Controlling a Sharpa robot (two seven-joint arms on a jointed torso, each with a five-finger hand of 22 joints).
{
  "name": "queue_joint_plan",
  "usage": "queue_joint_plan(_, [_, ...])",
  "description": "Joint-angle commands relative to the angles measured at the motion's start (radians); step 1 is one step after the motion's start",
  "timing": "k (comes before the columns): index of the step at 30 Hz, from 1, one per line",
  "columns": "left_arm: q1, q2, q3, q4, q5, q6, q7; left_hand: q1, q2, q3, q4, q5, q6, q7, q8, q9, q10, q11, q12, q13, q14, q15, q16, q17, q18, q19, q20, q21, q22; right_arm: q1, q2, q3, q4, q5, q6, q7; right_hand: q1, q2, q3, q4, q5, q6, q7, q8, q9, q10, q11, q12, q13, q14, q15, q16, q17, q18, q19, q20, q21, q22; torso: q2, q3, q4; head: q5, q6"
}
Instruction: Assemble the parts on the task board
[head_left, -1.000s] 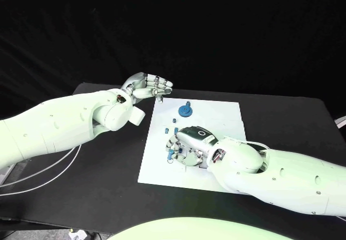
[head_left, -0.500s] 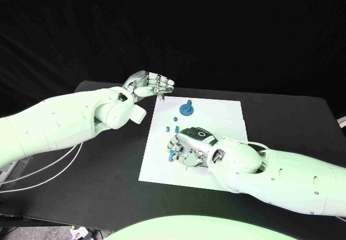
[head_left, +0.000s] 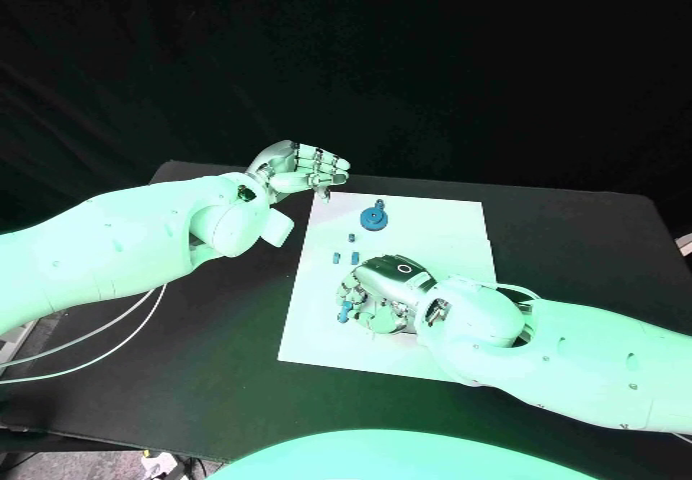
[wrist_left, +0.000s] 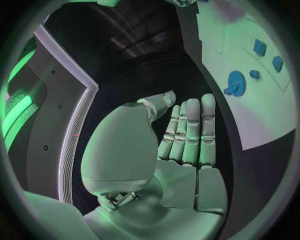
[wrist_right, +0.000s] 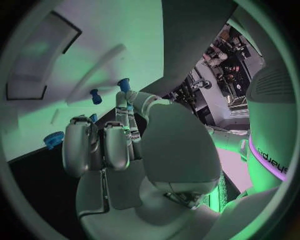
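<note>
The white task board (head_left: 447, 240) lies mid-table. My right hand (head_left: 381, 297) hovers over its near left part, fingers curled over several small blue pegs (head_left: 343, 315). In the right wrist view its fingertips pinch a blue peg (wrist_right: 124, 85), and another peg (wrist_right: 95, 96) stands in the board beside it. My left hand (head_left: 304, 168) hovers over the board's far left corner with fingers curled, and one of its own digits pokes down. A blue gear (head_left: 375, 219) (wrist_left: 235, 83) stands on the far part of the board, with small blue pieces (head_left: 351, 240) near it.
The black table (head_left: 577, 240) surrounds the board, with bare room to the right and the near left. White cables (head_left: 87, 340) hang off the table's left edge under my left arm.
My left hand has stayed still. My right hand has shifted a little toward me over the board.
</note>
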Motion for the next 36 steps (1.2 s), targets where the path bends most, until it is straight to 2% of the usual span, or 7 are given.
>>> queue_joint_plan(1, [0.001, 0.001, 0.001, 0.002, 0.000, 0.003, 0.001, -0.003, 0.012, -0.012, -0.005, 0.022, 0.006, 0.009, -0.001, -0.002, -0.022, 0.003, 0.017, -0.005, -0.011, 0.002, -0.010, -0.014, 0.006, -0.005, 0.000, -0.008, -0.013, -0.001, 0.002, 0.000, -0.001, -0.014, 0.002, -0.008, -0.039, 0.034, 0.073, -0.023, 0.015, 0.023, 0.002, 0.093, 0.071, 0.046, -0.014, -0.014, 0.009, 0.038, -0.001, 0.013, 0.010, -0.020, 0.025, -0.015, 0.010, 0.105, 0.000, -0.0009, -0.0003, 0.000, 0.001])
queue_joint_plan(14, [0.001, 0.000, 0.001, 0.003, -0.001, 0.004, -0.001, -0.003, 0.012, -0.012, -0.005, 0.022, 0.006, 0.009, -0.001, -0.002, -0.022, 0.003, 0.017, -0.005, -0.011, 0.002, -0.010, -0.014, 0.006, -0.005, 0.000, -0.008, -0.013, -0.008, 0.022, -0.007, 0.001, -0.061, 0.043, -0.027, -0.050, 0.030, 0.074, -0.032, 0.014, 0.016, 0.004, 0.096, 0.076, 0.042, -0.012, -0.019, 0.011, 0.037, 0.000, 0.011, 0.007, -0.021, 0.024, -0.014, 0.009, 0.106, 0.000, -0.0011, 0.0001, -0.002, 0.000])
queue_joint_plan(24, [0.001, -0.001, 0.001, 0.004, -0.001, 0.004, -0.003, -0.003, 0.012, -0.012, -0.005, 0.022, 0.006, 0.009, -0.001, -0.002, -0.022, 0.003, 0.017, -0.005, -0.011, 0.002, -0.010, -0.014, 0.006, -0.005, 0.000, -0.008, -0.013, -0.012, 0.025, -0.010, 0.001, -0.064, 0.044, -0.027, -0.074, 0.018, 0.066, -0.043, 0.012, 0.000, 0.008, 0.096, 0.081, 0.026, -0.008, -0.032, 0.013, 0.037, 0.004, 0.011, 0.006, -0.020, 0.022, -0.011, 0.007, 0.106, 0.000, -0.0014, -0.0003, -0.003, 0.000])
queue_joint_plan(25, [0.001, -0.001, 0.001, 0.003, -0.001, 0.004, -0.003, -0.003, 0.012, -0.012, -0.005, 0.022, 0.006, 0.009, -0.001, -0.002, -0.022, 0.003, 0.017, -0.005, -0.011, 0.002, -0.010, -0.014, 0.006, -0.005, 0.000, -0.008, -0.013, -0.012, 0.024, -0.011, 0.001, -0.063, 0.041, -0.027, -0.089, 0.007, 0.060, -0.044, 0.012, -0.019, 0.016, 0.086, 0.077, 0.010, -0.001, -0.040, 0.013, 0.037, 0.009, 0.012, 0.007, -0.020, 0.021, -0.008, 0.006, 0.107, -0.001, -0.0015, -0.0004, -0.003, 0.001])
queue_joint_plan(27, [0.001, -0.001, 0.001, 0.003, -0.002, 0.004, -0.003, -0.003, 0.012, -0.012, -0.005, 0.022, 0.006, 0.009, -0.001, -0.002, -0.022, 0.003, 0.017, -0.005, -0.011, 0.002, -0.010, -0.014, 0.006, -0.005, 0.000, -0.008, -0.013, -0.012, 0.023, -0.011, 0.001, -0.061, 0.034, -0.026, -0.103, -0.004, 0.049, -0.044, 0.010, -0.036, 0.021, 0.075, 0.072, 0.004, 0.003, -0.040, 0.016, 0.037, 0.013, 0.013, 0.008, -0.020, 0.020, -0.005, 0.004, 0.106, -0.001, -0.0009, -0.0005, -0.004, 0.002])
queue_joint_plan(29, [0.001, -0.001, 0.001, 0.003, -0.002, 0.004, -0.003, -0.004, 0.012, -0.013, -0.004, 0.022, 0.006, 0.009, 0.000, -0.002, -0.024, 0.003, 0.019, -0.005, -0.012, 0.002, -0.010, -0.015, 0.006, -0.006, 0.001, -0.008, -0.013, -0.012, 0.020, -0.011, 0.002, -0.059, 0.027, -0.027, -0.118, -0.022, 0.038, -0.045, 0.011, -0.077, 0.025, 0.047, 0.059, -0.013, 0.008, -0.042, 0.019, 0.036, 0.017, 0.013, 0.006, -0.020, 0.020, 0.000, 0.004, 0.107, -0.001, -0.0005, -0.0004, -0.004, 0.002])
queue_joint_plan(36, [0.001, -0.002, 0.001, 0.002, -0.002, 0.005, -0.003, -0.004, 0.012, -0.013, -0.004, 0.022, 0.006, 0.009, 0.000, -0.002, -0.024, 0.003, 0.019, -0.005, -0.012, 0.002, -0.010, -0.015, 0.006, -0.006, 0.001, -0.008, -0.013, -0.012, 0.008, -0.012, 0.008, -0.058, 0.004, -0.030, -0.134, -0.052, 0.024, -0.048, 0.011, -0.161, 0.033, -0.009, 0.033, -0.044, 0.008, -0.035, 0.030, 0.036, 0.018, 0.015, 0.007, -0.018, 0.017, 0.003, -0.004, 0.104, 0.000, 0.0003, -0.0010, -0.007, 0.005])
